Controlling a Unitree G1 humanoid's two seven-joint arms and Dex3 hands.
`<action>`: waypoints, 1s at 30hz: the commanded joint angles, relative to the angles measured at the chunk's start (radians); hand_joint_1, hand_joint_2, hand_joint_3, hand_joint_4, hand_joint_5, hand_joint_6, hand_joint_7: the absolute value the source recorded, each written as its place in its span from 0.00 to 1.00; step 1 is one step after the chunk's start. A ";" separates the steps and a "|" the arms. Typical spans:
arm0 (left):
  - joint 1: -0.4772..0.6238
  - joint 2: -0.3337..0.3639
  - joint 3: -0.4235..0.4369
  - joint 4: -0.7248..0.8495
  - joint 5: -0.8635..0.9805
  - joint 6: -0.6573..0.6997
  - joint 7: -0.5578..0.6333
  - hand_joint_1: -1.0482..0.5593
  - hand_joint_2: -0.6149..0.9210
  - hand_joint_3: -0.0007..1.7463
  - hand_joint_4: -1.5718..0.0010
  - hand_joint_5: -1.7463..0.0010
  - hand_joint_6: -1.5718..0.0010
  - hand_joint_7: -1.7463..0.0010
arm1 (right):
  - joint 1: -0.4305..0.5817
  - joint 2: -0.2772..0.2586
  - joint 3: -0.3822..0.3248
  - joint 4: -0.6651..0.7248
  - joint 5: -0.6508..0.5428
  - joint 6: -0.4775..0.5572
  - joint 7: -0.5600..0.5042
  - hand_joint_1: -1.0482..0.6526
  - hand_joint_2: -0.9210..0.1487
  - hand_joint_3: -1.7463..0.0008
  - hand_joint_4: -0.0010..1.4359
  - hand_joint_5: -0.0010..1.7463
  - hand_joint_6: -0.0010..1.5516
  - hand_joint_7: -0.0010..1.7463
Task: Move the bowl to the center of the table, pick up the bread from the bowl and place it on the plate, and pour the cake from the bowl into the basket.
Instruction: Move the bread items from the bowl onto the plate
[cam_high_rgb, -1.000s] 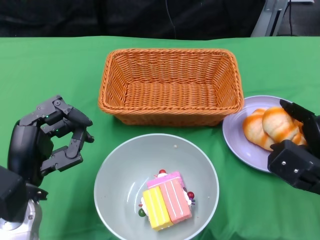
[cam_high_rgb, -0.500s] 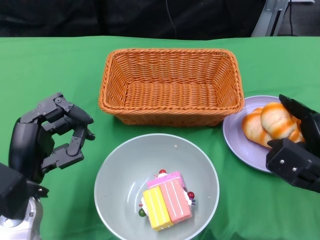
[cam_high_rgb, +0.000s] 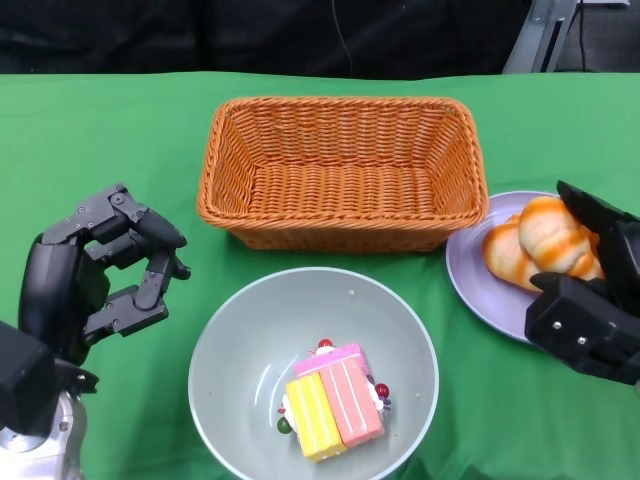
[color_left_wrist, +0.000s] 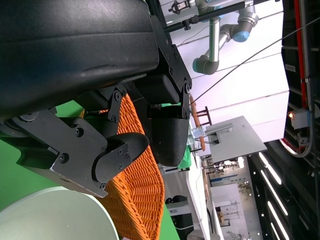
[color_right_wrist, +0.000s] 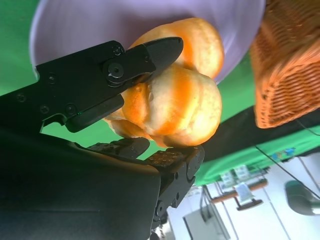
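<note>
Orange basket (cam_high_rgb: 342, 172) sits upper centre. Grey bowl (cam_high_rgb: 232, 345) at lower centre holds cake (cam_high_rgb: 334, 398). At right, the right hand (cam_high_rgb: 590, 300) is open at the bread (cam_high_rgb: 552, 236) on the lilac plate (cam_high_rgb: 480, 278). Left hand (cam_high_rgb: 95, 275), lower left, holds nothing, fingers loosely curled.

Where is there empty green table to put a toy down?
Bare cloth lies behind the basket, to the basket's left above the left hand, and in the near right corner past the bowl. It is crowded on the right: the right hand is open at the bread on the plate, close to the basket.
</note>
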 joint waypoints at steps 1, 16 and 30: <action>-0.008 0.020 0.007 -0.005 -0.003 0.001 0.000 0.64 0.80 0.59 0.52 0.12 0.51 0.23 | 0.029 -0.021 -0.003 -0.071 -0.007 0.004 0.002 0.22 0.00 0.91 0.28 0.00 0.26 0.00; -0.006 0.020 0.005 -0.015 -0.002 0.005 0.001 0.64 0.82 0.58 0.53 0.12 0.51 0.24 | 0.106 -0.028 -0.020 -0.234 -0.012 0.040 0.050 0.19 0.00 0.90 0.30 0.00 0.27 0.00; -0.006 0.019 0.005 -0.018 -0.011 0.012 -0.004 0.64 0.81 0.58 0.52 0.11 0.51 0.23 | 0.154 -0.031 -0.044 -0.320 -0.009 0.038 0.082 0.19 0.00 0.89 0.29 0.00 0.28 0.00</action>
